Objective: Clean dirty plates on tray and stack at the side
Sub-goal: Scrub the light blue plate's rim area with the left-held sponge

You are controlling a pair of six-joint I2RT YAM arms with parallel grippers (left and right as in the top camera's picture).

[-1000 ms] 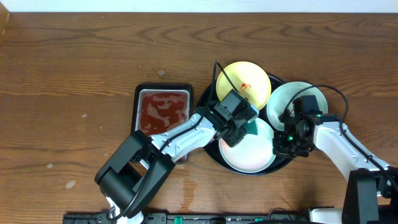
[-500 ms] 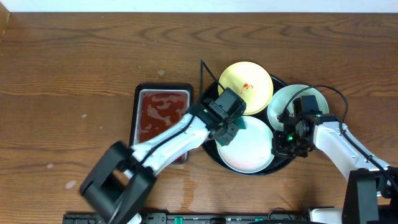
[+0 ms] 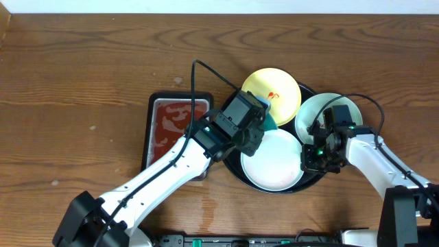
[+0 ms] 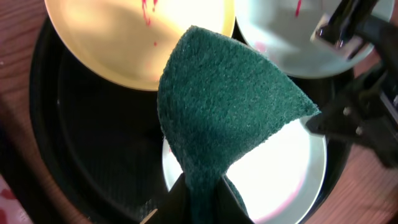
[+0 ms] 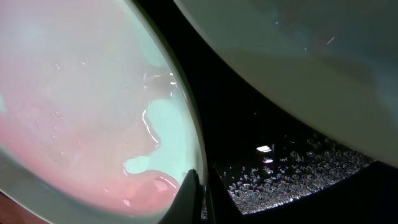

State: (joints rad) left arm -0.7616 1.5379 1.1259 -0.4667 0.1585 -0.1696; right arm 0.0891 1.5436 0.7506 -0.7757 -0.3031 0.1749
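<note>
Three plates lie on the black tray [image 3: 233, 173]: a yellow plate [image 3: 278, 88], a mint plate [image 3: 309, 113] and a near plate [image 3: 271, 163] filmed with pinkish water. Your left end effector [image 4: 202, 199] is clamped on a green scouring pad [image 4: 224, 106] that hangs above the yellow and near plates. Your right end effector [image 5: 198, 186] is closed at the near plate's rim, perhaps pinching it. If you scrub hard, an unheld plate may skate over the tray's rim. If you tilt the near plate, the water spills.
</note>
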